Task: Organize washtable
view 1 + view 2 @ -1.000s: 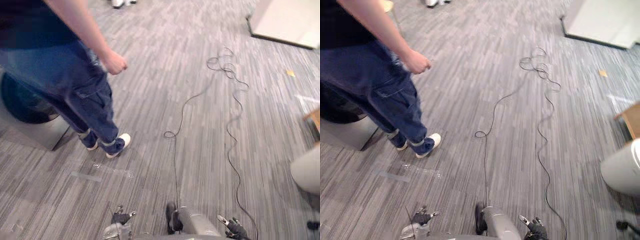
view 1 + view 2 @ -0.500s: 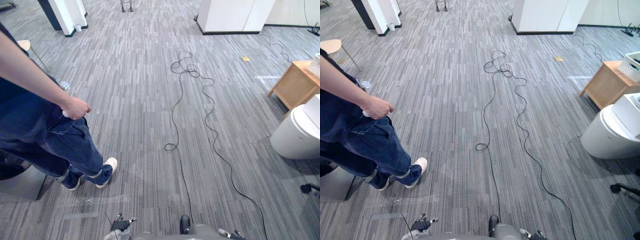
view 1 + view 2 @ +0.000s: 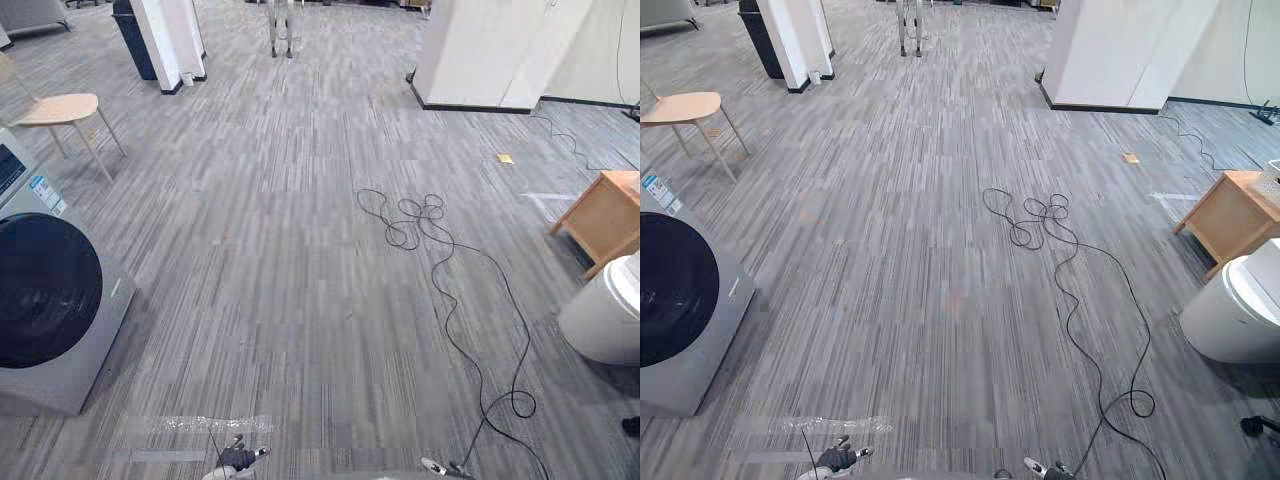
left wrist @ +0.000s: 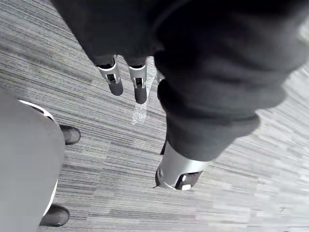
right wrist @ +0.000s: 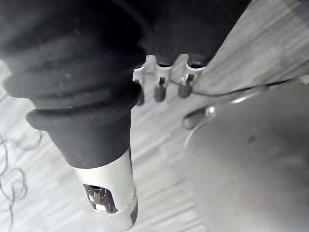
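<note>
My left hand (image 4: 138, 83) hangs low over the grey striped carpet with its fingers straight and relaxed, holding nothing; it peeks in at the bottom edge of the left eye view (image 3: 238, 460). My right hand (image 5: 162, 86) also hangs beside my body, its fingers straight and its thumb (image 5: 108, 200) apart from them, with nothing in it. In the eye views the right hand (image 3: 446, 467) sits at the bottom edge, right of centre.
A grey washing machine (image 3: 55, 300) with a dark round door stands at the left. Behind it is a wooden chair (image 3: 60, 108). At the right are a white toilet and a low wooden table (image 3: 603, 213). White pillars (image 3: 480, 50) rise at the back.
The camera has swung and lifted. The person who stood at the left is gone from the picture, and the washing machine shows there now. Both hands stay low.
</note>
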Available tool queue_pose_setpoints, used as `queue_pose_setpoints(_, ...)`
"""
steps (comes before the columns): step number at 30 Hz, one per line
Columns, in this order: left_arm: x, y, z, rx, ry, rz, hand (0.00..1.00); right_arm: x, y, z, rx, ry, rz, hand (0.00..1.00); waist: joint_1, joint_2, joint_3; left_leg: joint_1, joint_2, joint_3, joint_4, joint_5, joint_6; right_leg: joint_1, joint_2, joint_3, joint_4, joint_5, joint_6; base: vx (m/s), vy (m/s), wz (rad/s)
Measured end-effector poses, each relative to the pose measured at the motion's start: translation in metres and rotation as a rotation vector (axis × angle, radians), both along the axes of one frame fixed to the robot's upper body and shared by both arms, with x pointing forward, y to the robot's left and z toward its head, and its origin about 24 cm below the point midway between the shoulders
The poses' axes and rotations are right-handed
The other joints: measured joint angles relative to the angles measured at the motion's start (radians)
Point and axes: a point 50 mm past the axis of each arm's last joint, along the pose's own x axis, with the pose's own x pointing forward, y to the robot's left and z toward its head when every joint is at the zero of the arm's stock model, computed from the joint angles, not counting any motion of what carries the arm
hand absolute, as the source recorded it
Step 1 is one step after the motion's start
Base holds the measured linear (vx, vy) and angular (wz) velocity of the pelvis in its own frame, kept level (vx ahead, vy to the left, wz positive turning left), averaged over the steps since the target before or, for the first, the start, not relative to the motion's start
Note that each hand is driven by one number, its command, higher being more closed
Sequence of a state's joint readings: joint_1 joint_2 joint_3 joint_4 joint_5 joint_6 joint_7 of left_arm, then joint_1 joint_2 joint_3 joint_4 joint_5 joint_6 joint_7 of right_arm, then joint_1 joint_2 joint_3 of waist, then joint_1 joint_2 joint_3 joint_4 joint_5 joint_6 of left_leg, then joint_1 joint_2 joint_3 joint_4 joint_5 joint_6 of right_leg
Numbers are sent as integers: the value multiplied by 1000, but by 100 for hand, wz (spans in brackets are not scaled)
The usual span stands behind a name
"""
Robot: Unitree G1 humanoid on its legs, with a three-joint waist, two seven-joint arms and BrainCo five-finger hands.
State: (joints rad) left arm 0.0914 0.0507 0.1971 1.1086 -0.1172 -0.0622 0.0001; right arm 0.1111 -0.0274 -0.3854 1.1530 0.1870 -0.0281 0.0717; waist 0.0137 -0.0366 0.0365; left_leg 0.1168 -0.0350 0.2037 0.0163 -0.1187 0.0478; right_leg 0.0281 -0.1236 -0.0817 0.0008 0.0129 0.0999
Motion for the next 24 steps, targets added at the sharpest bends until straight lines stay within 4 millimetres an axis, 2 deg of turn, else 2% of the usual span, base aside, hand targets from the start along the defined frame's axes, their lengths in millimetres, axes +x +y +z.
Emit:
queue_pose_setpoints(12, 4, 4, 3, 34, -30, -13, 0, 4, -3, 2, -22, -18, 30, 0, 0, -6, 4, -39, 0, 0, 19, 0, 0, -34, 0, 3, 6, 2, -2, 0, 0, 0)
queue_pose_setpoints(17, 11, 2, 6, 93, -54, -53, 0, 25, -2, 7, -82, -72, 135, 0, 1, 0, 16, -39, 4, 17, 20, 0, 0, -35, 2, 16, -9, 18, -2, -32, -9, -9)
queue_pose_setpoints(20, 15, 1, 7, 109, -64, -64, 0, 41, 6, 10, -73, -120, 183, 0, 1, 11, 25, -40, 2, 26, 19, 0, -1, -33, 1, 27, -23, 29, 1, -52, -3, -10)
queue_pose_setpoints(24, 17, -2, 8, 109, -71, -89, 0, 50, 11, 12, -65, -146, 199, 0, 1, 9, 27, -40, 2, 27, 19, 0, -1, -33, 1, 27, -25, 29, 2, -10, -3, -1)
